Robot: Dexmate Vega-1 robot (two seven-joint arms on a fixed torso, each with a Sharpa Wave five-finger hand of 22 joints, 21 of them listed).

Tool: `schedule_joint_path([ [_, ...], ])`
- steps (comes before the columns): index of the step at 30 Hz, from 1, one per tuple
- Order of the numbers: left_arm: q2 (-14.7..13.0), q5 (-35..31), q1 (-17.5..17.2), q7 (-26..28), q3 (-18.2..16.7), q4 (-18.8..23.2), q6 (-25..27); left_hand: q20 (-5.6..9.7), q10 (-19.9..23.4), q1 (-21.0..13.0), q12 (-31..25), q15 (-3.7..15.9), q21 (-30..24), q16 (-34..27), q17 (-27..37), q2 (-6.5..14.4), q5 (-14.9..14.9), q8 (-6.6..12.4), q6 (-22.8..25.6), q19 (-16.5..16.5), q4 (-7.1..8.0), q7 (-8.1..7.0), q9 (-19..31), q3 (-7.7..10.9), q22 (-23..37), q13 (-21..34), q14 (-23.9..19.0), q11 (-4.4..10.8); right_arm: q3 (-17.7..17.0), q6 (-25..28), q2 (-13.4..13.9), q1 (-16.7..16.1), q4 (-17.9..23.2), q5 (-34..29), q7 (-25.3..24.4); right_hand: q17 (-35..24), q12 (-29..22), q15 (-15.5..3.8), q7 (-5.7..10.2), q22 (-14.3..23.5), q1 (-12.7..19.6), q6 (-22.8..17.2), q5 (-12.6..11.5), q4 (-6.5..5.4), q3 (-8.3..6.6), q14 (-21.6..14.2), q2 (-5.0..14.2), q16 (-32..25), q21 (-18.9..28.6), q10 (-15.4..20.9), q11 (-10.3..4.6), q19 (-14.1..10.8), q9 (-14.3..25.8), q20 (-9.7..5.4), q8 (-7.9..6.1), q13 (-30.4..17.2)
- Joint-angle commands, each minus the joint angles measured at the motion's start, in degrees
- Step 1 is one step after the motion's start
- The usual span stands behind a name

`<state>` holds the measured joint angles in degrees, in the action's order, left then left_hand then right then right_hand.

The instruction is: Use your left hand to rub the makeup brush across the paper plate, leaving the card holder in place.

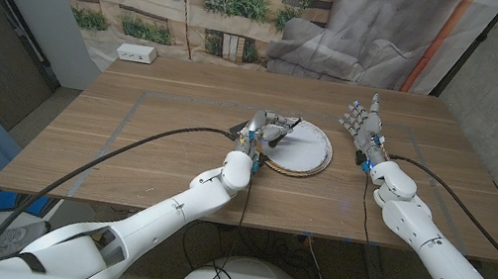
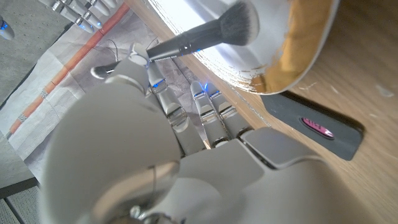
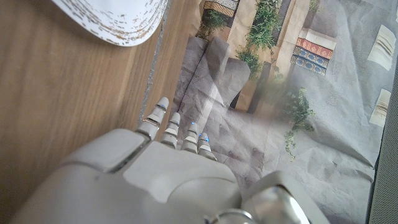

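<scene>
So the left hand (image 1: 264,131) is pinching the makeup brush (image 2: 205,36), bristles down on the paper plate (image 1: 305,154) mid-table. Dark card holder (image 2: 317,126) sits just beside the plate's rim. Right hand (image 1: 363,128) is off to the right, fingers spread, holding nothing.

Paper plate (image 1: 299,150) mid-tabletop (image 1: 145,163); brush (image 2: 205,37) over its left rim, card holder (image 2: 317,126) just beside plate, small box (image 1: 137,54) far-left corner.

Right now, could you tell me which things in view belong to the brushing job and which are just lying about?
Job: left hand, makeup brush, paper plate, card holder.
Lying about: white box, idle right hand.
</scene>
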<state>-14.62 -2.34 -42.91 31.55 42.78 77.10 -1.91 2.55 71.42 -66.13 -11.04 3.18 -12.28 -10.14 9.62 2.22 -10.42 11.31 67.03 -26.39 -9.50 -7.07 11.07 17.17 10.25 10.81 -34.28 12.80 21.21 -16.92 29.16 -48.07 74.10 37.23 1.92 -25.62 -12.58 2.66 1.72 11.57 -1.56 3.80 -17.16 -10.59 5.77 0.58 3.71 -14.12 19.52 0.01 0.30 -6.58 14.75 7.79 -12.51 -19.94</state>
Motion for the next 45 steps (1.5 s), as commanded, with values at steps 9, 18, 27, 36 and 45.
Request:
schedule_joint_path([
  [9, -1.1, 0.1, -2.5, -0.5, -0.1, 4.0, 1.3, 0.61, 0.1, -0.3, -0.2, 8.70, 0.1, -0.2, 0.0, 0.3, -0.4, 0.35, 0.1, 0.1, -0.15, 0.14, 0.2, -0.30, 0.2, 0.3, 0.1, 0.21, 0.0, 0.1, 0.0, 0.0, 0.1, 0.0, 0.0, -0.2, -0.4, 0.51, -0.04, 0.3, 0.3, 0.4, -0.3, -0.26, 0.04, 0.0, 5.70, -0.2, 0.3, -0.5, 0.03, 0.0, 0.2, 0.40, -0.30, -0.2],
  [18, -1.3, 0.2, -3.1, -0.9, 0.0, 5.2, 1.4, 0.58, 0.1, -0.3, -0.2, 8.71, 0.1, -0.2, 0.0, 0.3, -0.4, 0.33, 0.1, 0.1, -0.14, 0.04, 0.2, -0.38, 0.2, 0.3, 0.1, 0.21, 0.0, 0.1, 0.0, 0.0, 0.1, 0.0, 0.0, -0.2, -0.4, 0.56, -0.04, 0.3, 0.3, 0.4, -0.3, -0.26, 0.04, 0.0, 5.69, -0.2, 0.4, -0.5, 0.11, -0.1, 0.2, 0.40, -0.30, -0.2],
  [27, -1.2, 0.1, -3.4, -1.3, 0.3, 5.7, 1.7, 0.59, 0.1, -0.3, -0.2, 8.69, 0.1, -0.2, 0.0, 0.3, -0.4, 0.36, 0.1, 0.1, -0.12, 0.12, 0.2, -0.47, 0.2, 0.3, 0.1, 0.20, 0.0, 0.1, 0.1, 0.0, 0.2, 0.0, -0.1, -0.2, -0.4, 0.54, 0.00, 0.3, 0.3, 0.5, -0.3, -0.26, 0.05, 0.0, 5.69, -0.2, 0.3, -0.4, 0.14, 0.0, 0.2, 0.40, -0.28, -0.2],
  [36, -1.0, 0.3, -3.8, -1.8, 0.7, 5.7, 1.7, 0.61, 0.0, -0.3, -0.2, 8.63, 0.1, -0.2, 0.0, 0.4, -0.4, 0.33, 0.0, 0.1, -0.10, 0.22, 0.2, -0.60, 0.2, 0.3, 0.1, 0.20, 0.0, 0.1, 0.0, 0.0, 0.1, 0.0, 0.0, -0.2, -0.4, 0.50, -0.03, 0.3, 0.3, 0.5, -0.4, -0.26, 0.04, 0.0, 5.70, -0.2, 0.3, -0.5, 0.06, 0.0, 0.2, 0.39, -0.28, -0.2],
  [45, -0.8, 0.2, -3.9, -2.0, 0.9, 5.5, 1.8, 0.61, 0.0, -0.4, -0.2, 8.68, 0.1, -0.2, 0.0, 0.4, -0.4, 0.36, 0.1, 0.1, -0.12, 0.13, 0.3, -0.68, 0.2, 0.3, 0.1, 0.21, 0.0, 0.1, 0.0, 0.0, 0.1, 0.0, 0.0, -0.2, -0.4, 0.49, -0.06, 0.3, 0.3, 0.5, -0.4, -0.26, 0.04, 0.0, 5.70, -0.2, 0.3, -0.5, 0.04, 0.0, 0.2, 0.39, -0.29, -0.2],
])
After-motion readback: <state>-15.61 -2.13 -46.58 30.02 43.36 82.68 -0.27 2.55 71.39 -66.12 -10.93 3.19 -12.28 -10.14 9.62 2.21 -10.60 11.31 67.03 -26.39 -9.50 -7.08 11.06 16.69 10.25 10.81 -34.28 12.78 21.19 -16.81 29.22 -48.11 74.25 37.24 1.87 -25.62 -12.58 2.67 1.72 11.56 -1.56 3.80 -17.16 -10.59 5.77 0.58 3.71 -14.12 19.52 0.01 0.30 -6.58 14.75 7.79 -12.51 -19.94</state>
